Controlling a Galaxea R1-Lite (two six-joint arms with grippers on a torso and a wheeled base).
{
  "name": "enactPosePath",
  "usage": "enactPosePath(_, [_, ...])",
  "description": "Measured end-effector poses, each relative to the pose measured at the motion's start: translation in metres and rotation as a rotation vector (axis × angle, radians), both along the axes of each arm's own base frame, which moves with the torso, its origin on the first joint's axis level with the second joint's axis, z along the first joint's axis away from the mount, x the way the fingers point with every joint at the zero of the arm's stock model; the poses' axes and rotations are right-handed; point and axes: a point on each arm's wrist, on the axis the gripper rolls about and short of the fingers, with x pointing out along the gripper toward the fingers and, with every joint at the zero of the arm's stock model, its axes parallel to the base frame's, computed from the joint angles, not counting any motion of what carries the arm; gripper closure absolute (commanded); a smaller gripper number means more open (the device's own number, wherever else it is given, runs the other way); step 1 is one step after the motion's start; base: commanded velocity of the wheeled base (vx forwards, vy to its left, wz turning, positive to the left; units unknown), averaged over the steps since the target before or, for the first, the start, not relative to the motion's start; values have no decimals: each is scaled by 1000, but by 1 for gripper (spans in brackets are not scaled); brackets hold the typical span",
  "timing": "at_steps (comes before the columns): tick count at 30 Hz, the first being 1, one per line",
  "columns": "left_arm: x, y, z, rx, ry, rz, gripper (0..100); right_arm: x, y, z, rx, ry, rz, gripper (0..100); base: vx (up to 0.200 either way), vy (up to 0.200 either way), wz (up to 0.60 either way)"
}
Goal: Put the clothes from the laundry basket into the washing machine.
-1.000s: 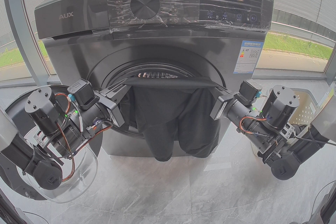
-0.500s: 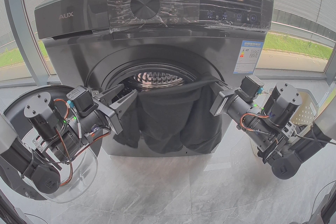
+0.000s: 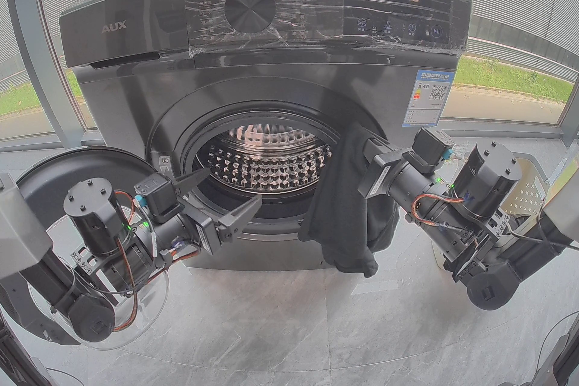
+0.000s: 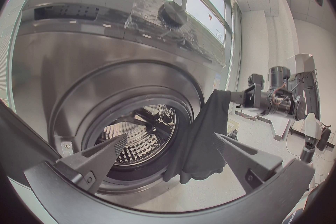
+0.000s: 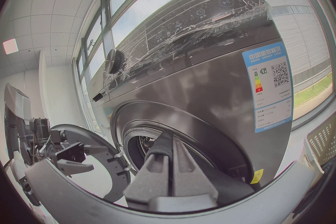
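Observation:
A dark grey front-loading washing machine [image 3: 265, 67] stands ahead with its drum [image 3: 268, 161] open and bare inside. A black garment [image 3: 347, 206] hangs outside the drum, at the right rim of the opening, down toward the floor. My right gripper [image 3: 363, 145] is shut on the garment's top edge; the cloth [image 5: 161, 146] runs between its closed fingers [image 5: 185, 165]. My left gripper [image 3: 234, 186] is open and holds nothing, low in front of the drum's lower left rim. Between its spread fingers [image 4: 105, 151] I see the drum [image 4: 140, 137] and the hanging garment [image 4: 199, 144].
The round glass door [image 3: 72, 176] is swung open at the left, behind my left arm. A white laundry basket [image 3: 528, 188] stands on the floor at the right, behind my right arm. Grey tiled floor [image 3: 289, 321] lies open in front of the machine.
My left gripper let go of the garment, opened and dropped lower and back. The garment, first stretched across the opening between both grippers, now hangs from the right gripper alone.

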Motion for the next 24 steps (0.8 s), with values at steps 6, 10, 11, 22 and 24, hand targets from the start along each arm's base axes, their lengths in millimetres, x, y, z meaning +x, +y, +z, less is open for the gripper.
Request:
enactPosePath(6, [-11,-14,-21,44,80,-84,0,1,1,2,7,-7,-1,100,0,0,0])
enactPosePath(10, [-20,-22,-30,64,115,-146,0,1,3,4,12,-12,2,100,0,0,0])
enactPosePath(11, [-22,-23,-32,69,123,-159,0,0,4,4,13,-14,5,100,0,0,0])
enactPosePath(22, [-18,-34,-67,152,215,-184,0,-1,19,8,30,-18,12,100,0,0,0])
enactPosePath(24, [-14,-36,-73,162,227,-182,0,-2,20,7,31,-17,13,100,0,0,0])
